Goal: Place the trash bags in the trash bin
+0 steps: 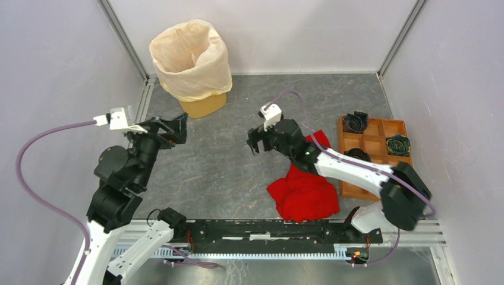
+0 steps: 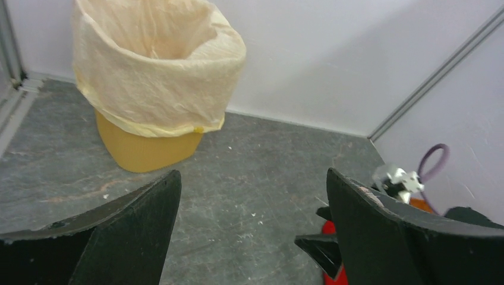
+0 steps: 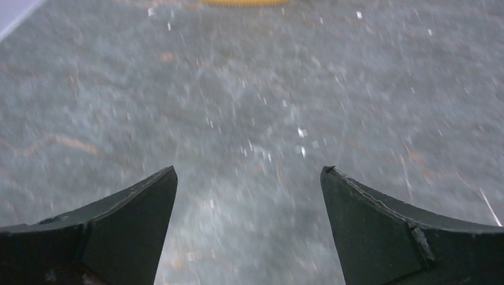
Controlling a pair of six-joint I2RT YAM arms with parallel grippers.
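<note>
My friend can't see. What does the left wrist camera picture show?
A yellow-orange trash bin stands on the gray table near the white wall, lined with a cream-white trash bag folded down over its rim. In front, the left gripper has its two black fingers spread open, holding nothing.

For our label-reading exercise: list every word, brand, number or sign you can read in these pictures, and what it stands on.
No readable text anywhere.
The yellow-orange plastic wastebasket, the cream-white translucent plastic bag lining it, the brown wooden compartment tray, the red cloth heap, the left gripper and the right gripper show no lettering.
The right wrist view is blurred.
</note>
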